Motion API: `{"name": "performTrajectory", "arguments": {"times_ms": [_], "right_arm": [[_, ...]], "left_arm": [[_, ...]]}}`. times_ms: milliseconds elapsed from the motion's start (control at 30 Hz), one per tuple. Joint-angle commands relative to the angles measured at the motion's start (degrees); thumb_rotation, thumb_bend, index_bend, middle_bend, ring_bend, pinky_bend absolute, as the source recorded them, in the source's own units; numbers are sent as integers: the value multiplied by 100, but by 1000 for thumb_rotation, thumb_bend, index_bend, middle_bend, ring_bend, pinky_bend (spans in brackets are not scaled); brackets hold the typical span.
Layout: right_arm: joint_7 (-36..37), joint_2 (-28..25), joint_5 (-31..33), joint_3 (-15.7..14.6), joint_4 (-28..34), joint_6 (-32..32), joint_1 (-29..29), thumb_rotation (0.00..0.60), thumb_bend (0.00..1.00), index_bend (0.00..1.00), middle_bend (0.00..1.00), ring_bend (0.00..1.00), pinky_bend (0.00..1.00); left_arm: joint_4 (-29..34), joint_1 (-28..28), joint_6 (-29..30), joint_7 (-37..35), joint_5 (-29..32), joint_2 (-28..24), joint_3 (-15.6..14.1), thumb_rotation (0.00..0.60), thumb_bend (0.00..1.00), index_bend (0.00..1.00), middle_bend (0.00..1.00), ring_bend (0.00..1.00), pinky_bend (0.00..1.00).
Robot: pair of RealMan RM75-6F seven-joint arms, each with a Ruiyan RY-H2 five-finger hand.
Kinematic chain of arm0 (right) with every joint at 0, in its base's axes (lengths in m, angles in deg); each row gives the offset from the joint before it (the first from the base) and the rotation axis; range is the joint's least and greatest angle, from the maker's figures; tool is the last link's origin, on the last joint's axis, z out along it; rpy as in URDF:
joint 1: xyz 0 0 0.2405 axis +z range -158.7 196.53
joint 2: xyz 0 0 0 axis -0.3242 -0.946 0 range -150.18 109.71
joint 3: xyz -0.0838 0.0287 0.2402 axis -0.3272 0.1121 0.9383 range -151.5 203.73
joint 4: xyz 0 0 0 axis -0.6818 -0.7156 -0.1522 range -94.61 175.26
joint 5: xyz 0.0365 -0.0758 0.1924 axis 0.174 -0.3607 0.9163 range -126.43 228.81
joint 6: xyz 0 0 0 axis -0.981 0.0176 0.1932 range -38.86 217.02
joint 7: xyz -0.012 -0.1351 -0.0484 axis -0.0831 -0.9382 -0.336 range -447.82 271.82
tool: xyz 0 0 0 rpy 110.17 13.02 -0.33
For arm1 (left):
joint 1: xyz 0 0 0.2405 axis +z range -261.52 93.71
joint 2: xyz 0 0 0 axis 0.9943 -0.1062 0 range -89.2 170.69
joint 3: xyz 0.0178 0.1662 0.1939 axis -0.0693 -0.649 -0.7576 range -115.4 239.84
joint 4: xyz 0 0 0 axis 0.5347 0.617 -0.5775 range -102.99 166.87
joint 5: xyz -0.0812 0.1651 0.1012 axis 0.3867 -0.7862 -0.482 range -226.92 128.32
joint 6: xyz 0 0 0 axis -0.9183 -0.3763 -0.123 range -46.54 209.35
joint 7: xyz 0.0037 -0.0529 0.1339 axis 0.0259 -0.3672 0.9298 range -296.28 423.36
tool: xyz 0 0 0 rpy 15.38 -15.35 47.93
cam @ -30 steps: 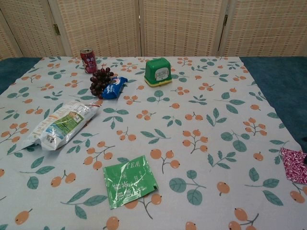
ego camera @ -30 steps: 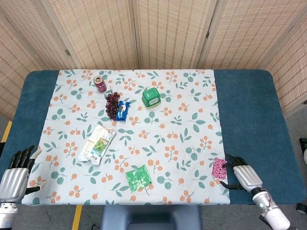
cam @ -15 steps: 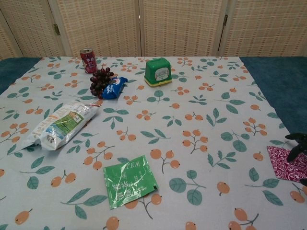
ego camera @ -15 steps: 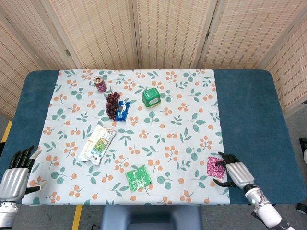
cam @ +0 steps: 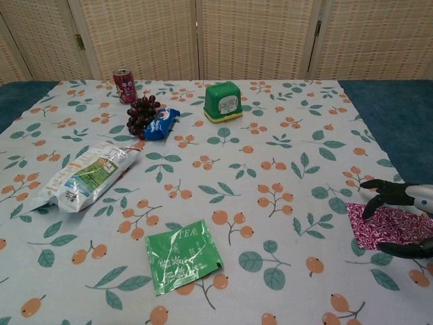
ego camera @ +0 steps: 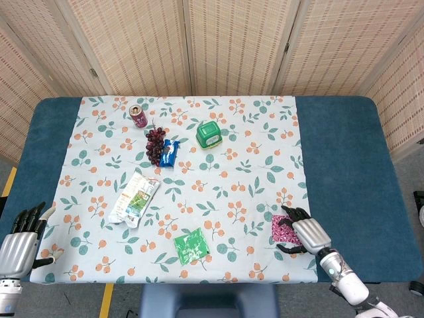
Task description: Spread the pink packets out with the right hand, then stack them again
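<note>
The pink packets (ego camera: 281, 227) lie as one flat pile on the floral cloth near its front right corner; in the chest view the pink packets (cam: 382, 227) sit at the right edge. My right hand (ego camera: 306, 233) rests on their right part, fingers spread over the top and thumb at the near side. In the chest view the right hand (cam: 409, 196) arches over the pile, and I cannot tell how many packets there are. My left hand (ego camera: 20, 242) hovers off the table's front left corner, fingers apart and holding nothing.
A green tea sachet (ego camera: 191, 246) lies front centre and a white snack bag (ego camera: 134, 197) to its left. Further back are grapes (ego camera: 155, 144), a blue wrapper (ego camera: 170, 152), a red can (ego camera: 138, 116) and a green box (ego camera: 209, 134).
My right hand has slid left along the front of the cloth, and the pink packets have moved left under it. The left hand has stayed still.
</note>
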Motion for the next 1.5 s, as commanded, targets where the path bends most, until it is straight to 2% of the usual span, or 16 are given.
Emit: {"name": "performTrajectory", "arguments": {"times_ms": [33,300,567,1033,1500], "right_arm": [[-65,42,20,21,48,23,54,272,312,266,0,0,0],[-86,-217,-94,-143,301,-264,-75,272,312,266,0,0,0],[25,-458,-67,-379,181,-467,-340,271,312,266,0,0,0],[108,-177,-39,-322,-146,-224,-202,274,312,265,0,0,0],[-104,87,-95,-206,4,-69,54,272,312,265,0,0,0]], "left_arm": [[-31,-12,-5,-34,-6,3,10,600,168,141,0,28,0],[-49,-37,24,-100,-87,-14,11,600,169,144,0,28,0],[-17,-12,42,-67,-82,-16,-9,600,169,144,0,28,0],[4,2,47,-19,-57,-18,-11,600,169,144,0,29,0],[-154,-13,-30,-117,-20,61,-19,600,168,144,0,29,0]]}}
